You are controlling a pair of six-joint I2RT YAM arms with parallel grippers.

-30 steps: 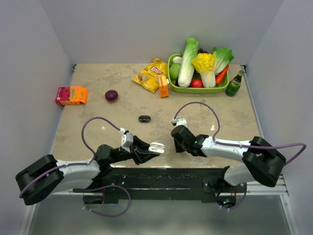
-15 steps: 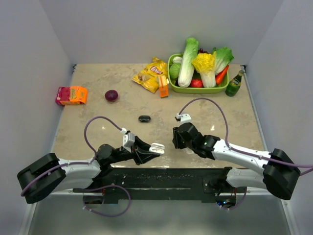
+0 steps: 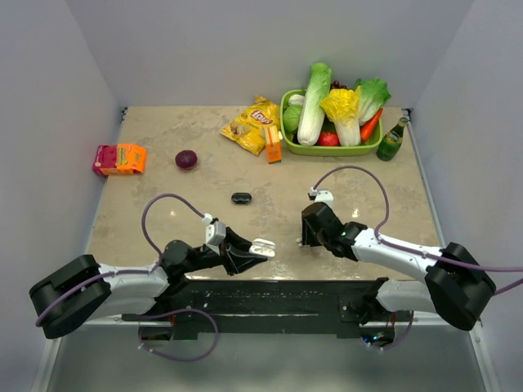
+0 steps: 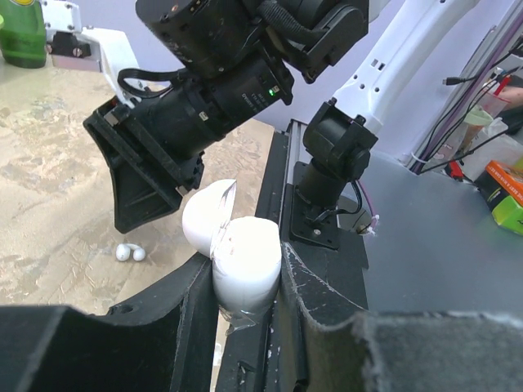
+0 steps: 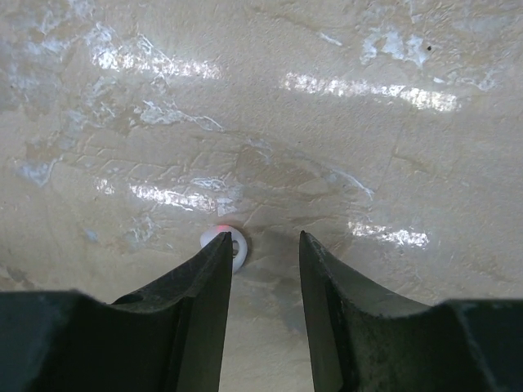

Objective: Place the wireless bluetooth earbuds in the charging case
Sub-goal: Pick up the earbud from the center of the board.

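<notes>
Right claw [image 5: 263,245] stands released, one tiny white earbud [image 5: 239,249] beside a fingertip [image 5: 208,278] and off centre, so recentring before closing looks advisable; left claw [image 4: 245,282] grasps the open white pill-shaped charging case [image 4: 233,237].

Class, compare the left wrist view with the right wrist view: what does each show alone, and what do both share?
Left wrist only: the open white charging case clamped in the left end effector, and the right arm. Right wrist only: the gap of the open right end effector, holding nothing. Both: a white earbud on the marbled table.
</notes>
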